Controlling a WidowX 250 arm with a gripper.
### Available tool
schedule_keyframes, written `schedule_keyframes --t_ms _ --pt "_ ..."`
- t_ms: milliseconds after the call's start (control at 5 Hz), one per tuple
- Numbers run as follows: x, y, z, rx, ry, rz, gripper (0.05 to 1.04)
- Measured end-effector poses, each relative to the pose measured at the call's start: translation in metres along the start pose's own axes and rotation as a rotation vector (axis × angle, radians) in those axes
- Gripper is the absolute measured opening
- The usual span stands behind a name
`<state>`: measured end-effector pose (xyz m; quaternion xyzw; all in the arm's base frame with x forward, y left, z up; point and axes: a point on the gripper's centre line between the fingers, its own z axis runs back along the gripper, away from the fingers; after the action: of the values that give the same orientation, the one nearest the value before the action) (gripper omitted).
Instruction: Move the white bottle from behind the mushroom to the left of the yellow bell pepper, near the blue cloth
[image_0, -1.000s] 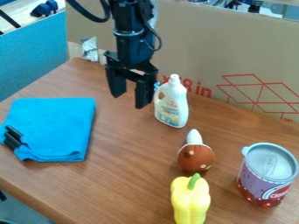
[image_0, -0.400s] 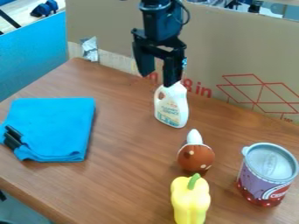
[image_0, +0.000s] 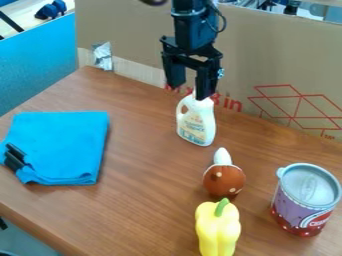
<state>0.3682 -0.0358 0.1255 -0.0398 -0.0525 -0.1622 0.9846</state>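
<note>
so nearest us on the surface (image_0: 147, 165) there's a yellow pepper (image_0: 218, 230), with a can (image_0: 304, 200) off to the right and a brown and white toy (image_0: 224, 181) just behind the pepper. folded blue cloth (image_0: 63, 145) at left, by the table's edge, black clip (image_0: 15, 157) on it. farther back, upright and mid-scene, is the white bottle (image_0: 195, 125). looks like stiff, slick plastic, not fragile; can't tell if it's full. i'd grab the body or neck. the end effector (image_0: 190, 92) is wide, holding nothing, right over its top; can't tell if they touch. bare wood left of the bottle gives room, but the cardboard (image_0: 267, 65) limits the far side.
</note>
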Motion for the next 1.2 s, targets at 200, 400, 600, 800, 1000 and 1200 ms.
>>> schedule_keyframes --t_ms 200,400,600,800,1000,1200 --pt "0.004 -0.001 -0.007 -0.005 0.01 -0.011 1.001" --pt "0.007 -0.002 -0.013 -0.007 0.021 -0.012 1.001" --pt "0.011 -0.002 -0.02 -0.002 0.028 -0.021 0.961" --pt "0.014 -0.001 -0.02 0.007 0.005 -0.021 0.691" --pt "0.015 0.001 -0.02 0.006 -0.005 -0.017 0.474" --pt "0.015 0.004 -0.017 0.005 -0.016 -0.005 0.394"
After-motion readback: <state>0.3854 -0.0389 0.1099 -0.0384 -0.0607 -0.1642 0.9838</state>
